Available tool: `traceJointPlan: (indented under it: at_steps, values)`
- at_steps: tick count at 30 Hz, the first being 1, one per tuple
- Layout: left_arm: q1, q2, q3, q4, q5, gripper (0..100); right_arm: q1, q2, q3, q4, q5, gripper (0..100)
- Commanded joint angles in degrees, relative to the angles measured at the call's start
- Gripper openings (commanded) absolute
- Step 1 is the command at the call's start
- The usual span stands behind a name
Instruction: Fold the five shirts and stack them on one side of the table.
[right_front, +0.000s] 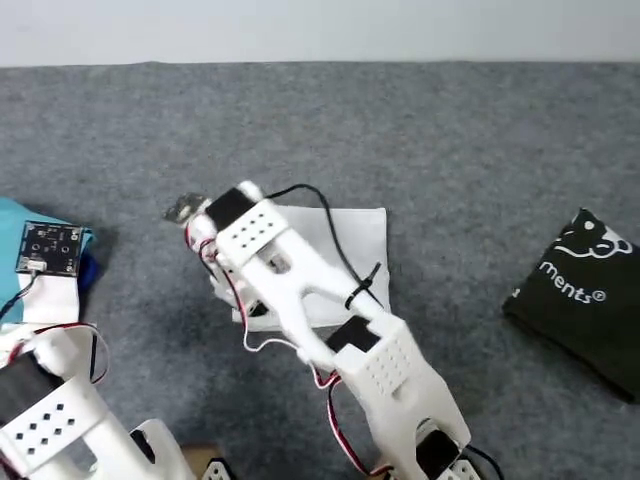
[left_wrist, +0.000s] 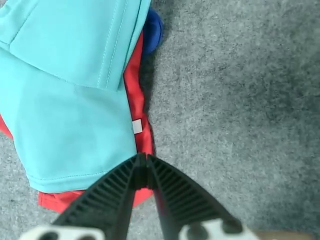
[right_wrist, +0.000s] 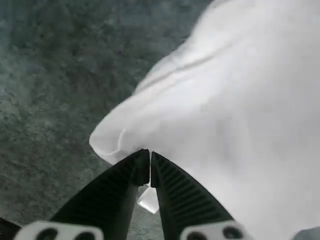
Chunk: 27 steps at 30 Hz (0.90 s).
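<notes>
We are holding the right gripper (right_wrist: 150, 156) with its jaws pressed together at the left edge of the white shirt (right_wrist: 240, 110). It seems to be pinching that edge, since the cloth is bulging up into a rounded fold just at the tips and a small tag is showing beneath them. The white shirt is lying folded in the middle of the table (right_front: 450, 130), nearly square and so with no strong long axis, and the right arm is stretching across it from the near side. The stack is sitting at the far left of the scene, well apart from the white shirt, but we are judging that the coming move runs a short way rightward over the white shirt, not to the stack. Our left gripper (left_wrist: 146, 162) is hanging over that stack with its jaws closed on nothing. Below it, the teal shirt (left_wrist: 65, 115) is lying on top, the red shirt (left_wrist: 142, 125) is peeking out along its edge, and a bit of blue shirt (left_wrist: 154, 27) is showing at one corner. The left arm is nearer the stack but is also standing in the way of a delivery there, so we are expecting it to need to clear off. The black shirt (right_front: 585, 290) is lying folded at the right, well apart from both grippers.
</notes>
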Motion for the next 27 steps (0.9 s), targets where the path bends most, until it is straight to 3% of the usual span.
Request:
traceJointPlan:
  at_steps: [1,15,27]
  values:
    - [0.3,-0.5,-0.1,-1.1,-0.3,1,-1.7,0.0,-0.2,1.5,-0.3,1.0]
    - [0.3,-0.5,0.0,-1.1,-0.3,1,-1.7,-16.3,1.7,2.5,-0.5,1.0]
    - [0.3,-0.5,0.0,-0.8,-0.2,1,9.9,-43.8,29.5,2.5,-0.7,1.0]
